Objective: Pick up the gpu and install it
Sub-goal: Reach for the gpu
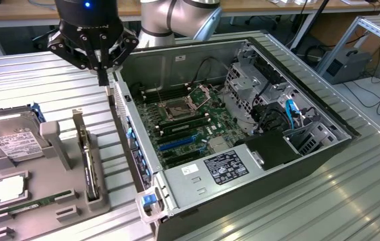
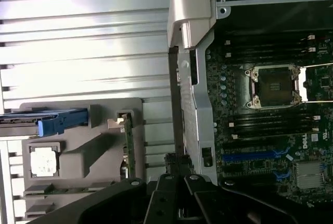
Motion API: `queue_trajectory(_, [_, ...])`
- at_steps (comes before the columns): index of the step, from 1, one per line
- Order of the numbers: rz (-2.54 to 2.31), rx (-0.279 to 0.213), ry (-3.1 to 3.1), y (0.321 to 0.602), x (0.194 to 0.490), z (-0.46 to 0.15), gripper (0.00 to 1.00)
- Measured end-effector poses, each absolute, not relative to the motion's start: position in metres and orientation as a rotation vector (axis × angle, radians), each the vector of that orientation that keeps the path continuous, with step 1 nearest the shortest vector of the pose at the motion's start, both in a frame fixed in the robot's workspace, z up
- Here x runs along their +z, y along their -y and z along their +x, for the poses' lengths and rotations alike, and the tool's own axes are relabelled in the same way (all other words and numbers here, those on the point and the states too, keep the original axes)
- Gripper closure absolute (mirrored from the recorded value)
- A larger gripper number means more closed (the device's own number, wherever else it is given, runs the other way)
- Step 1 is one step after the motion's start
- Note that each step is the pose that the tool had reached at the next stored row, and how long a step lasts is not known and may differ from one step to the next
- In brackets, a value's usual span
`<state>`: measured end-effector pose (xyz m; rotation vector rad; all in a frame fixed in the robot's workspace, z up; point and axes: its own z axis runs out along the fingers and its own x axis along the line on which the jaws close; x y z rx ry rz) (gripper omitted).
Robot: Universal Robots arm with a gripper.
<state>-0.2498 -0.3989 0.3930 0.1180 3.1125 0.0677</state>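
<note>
My gripper is clenched empty; the gpu, a thin dark card with a silvery bracket, stands on edge in a gray holder.

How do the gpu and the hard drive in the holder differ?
The gpu is a thin dark card; the hard drive is a boxy silver block with a white label. The gpu stands on edge in a narrow slot; the hard drive lies tilted, label up. Both sit in the gray holder, away from the claw.
</note>
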Motion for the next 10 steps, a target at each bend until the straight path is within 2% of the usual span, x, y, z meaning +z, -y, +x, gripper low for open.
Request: queue_trajectory(10, [0.118,0.068,-3.112,0.399,0.393,-0.291,0.89])
